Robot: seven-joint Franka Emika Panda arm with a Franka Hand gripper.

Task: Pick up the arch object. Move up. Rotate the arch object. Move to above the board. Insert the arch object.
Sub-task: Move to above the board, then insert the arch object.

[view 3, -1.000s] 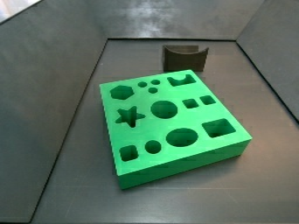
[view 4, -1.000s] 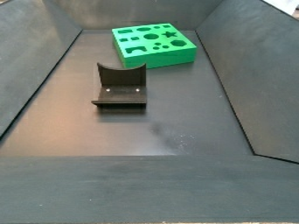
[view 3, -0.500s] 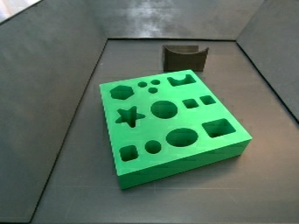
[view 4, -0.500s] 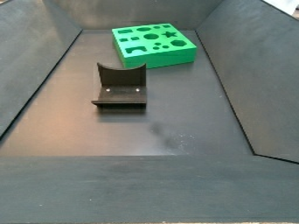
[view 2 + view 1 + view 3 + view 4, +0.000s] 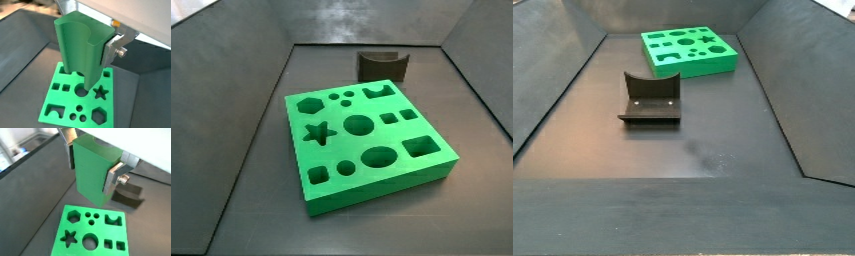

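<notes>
My gripper (image 5: 92,170) is shut on the arch object (image 5: 90,173), a tall bright green bar whose end face has a semicircular notch, seen in a wrist view (image 5: 77,50). One silver finger (image 5: 115,175) presses one flank and the other finger (image 5: 69,155) the opposite flank. The bar hangs upright well above the board (image 5: 73,230), a thick green slab with star, circle, hexagon, oval, square and arch holes, which also shows in a wrist view (image 5: 70,97). The board lies on the floor in both side views (image 5: 372,190) (image 5: 700,68). The gripper and bar are out of both side views.
The fixture (image 5: 382,65), a dark L-shaped bracket with a curved notch, stands on the grey floor behind the board; it also shows in a side view (image 5: 649,100) and a wrist view (image 5: 128,195). Sloping grey walls enclose the floor.
</notes>
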